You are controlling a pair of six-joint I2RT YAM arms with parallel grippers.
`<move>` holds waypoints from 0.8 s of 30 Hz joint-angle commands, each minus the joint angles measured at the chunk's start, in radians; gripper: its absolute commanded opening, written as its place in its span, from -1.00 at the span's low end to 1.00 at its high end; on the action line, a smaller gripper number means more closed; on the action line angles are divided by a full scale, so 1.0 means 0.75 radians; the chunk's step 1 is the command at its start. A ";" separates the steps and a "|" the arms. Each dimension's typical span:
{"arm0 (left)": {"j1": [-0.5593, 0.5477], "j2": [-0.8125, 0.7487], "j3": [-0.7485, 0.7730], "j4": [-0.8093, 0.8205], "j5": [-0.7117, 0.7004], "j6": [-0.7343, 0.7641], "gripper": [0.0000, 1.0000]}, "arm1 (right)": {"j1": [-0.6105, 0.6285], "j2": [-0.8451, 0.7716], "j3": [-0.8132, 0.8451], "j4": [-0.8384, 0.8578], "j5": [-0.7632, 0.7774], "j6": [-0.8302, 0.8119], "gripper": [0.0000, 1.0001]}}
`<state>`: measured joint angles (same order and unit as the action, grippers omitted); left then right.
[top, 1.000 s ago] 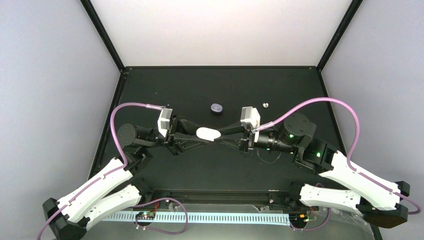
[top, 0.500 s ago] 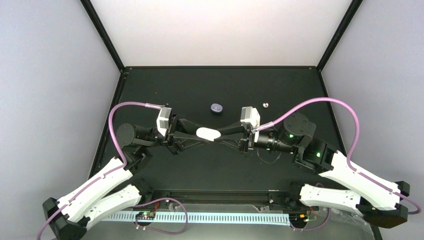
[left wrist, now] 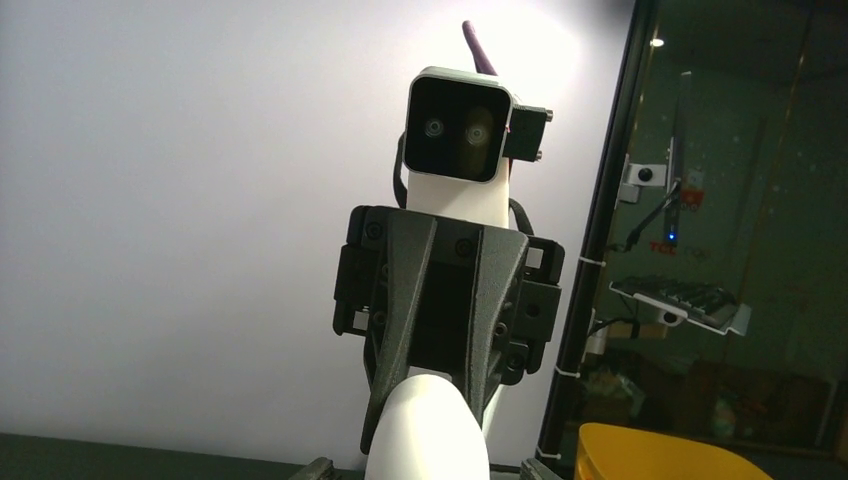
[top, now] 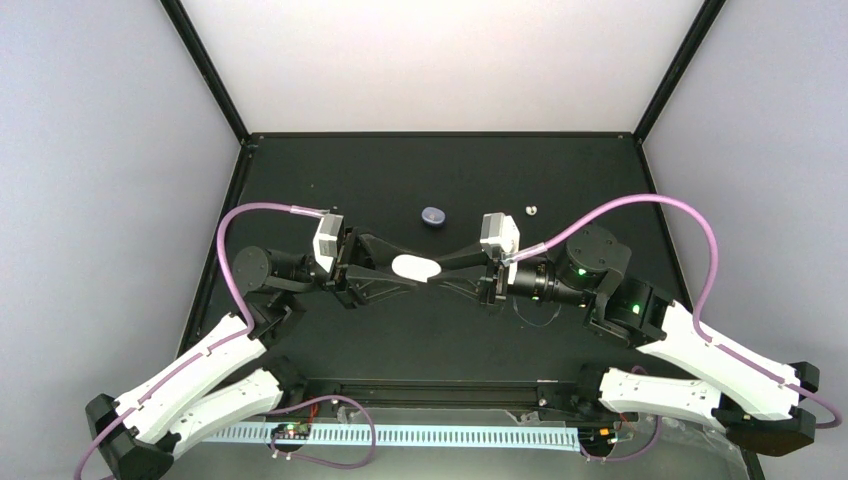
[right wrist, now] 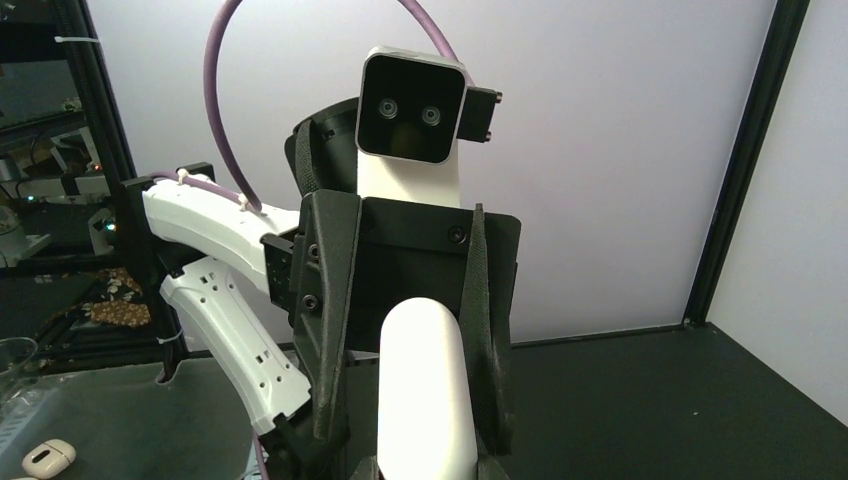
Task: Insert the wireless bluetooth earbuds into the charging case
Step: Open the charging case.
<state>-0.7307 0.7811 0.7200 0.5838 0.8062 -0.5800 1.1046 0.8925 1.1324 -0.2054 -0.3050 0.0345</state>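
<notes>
- The white charging case point(top: 416, 267) hung clear of the black table point(top: 420, 330), caught between the two sets of jaws, which met tip to tip from opposite sides.
- The right gripper point(top: 440, 268) had its jaws pinched onto one end of the case. In the left wrist view its dark fingers point(left wrist: 400, 320) converged on the case's rounded end.
- The left gripper point(top: 398, 268) had its jaws either side of the other end. Its fingers point(right wrist: 330, 330) flanked the case, but I could not tell whether they pressed on it.
- One small white earbud point(top: 532, 210) lay on the table, well apart from the right jaws on their far side.
- A small rounded purple item point(top: 433, 215) sat on the table near the meeting jaws, also on their far side. I could not tell whether it was a case or a bud.
</notes>
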 commanded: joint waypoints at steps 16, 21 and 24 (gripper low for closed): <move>-0.008 0.002 0.026 0.032 0.019 -0.001 -0.64 | 0.000 -0.032 -0.018 0.054 0.024 -0.011 -0.98; -0.010 0.002 0.030 0.034 0.023 0.013 -0.97 | 0.000 -0.026 -0.013 0.044 0.016 -0.004 -0.81; -0.010 -0.002 0.028 0.033 0.025 0.025 -0.97 | -0.001 -0.028 -0.009 0.044 0.029 0.010 -0.24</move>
<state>-0.7307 0.7811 0.7200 0.5842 0.8074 -0.5694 1.1046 0.8795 1.1305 -0.2008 -0.2981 0.0418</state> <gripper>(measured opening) 0.217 0.206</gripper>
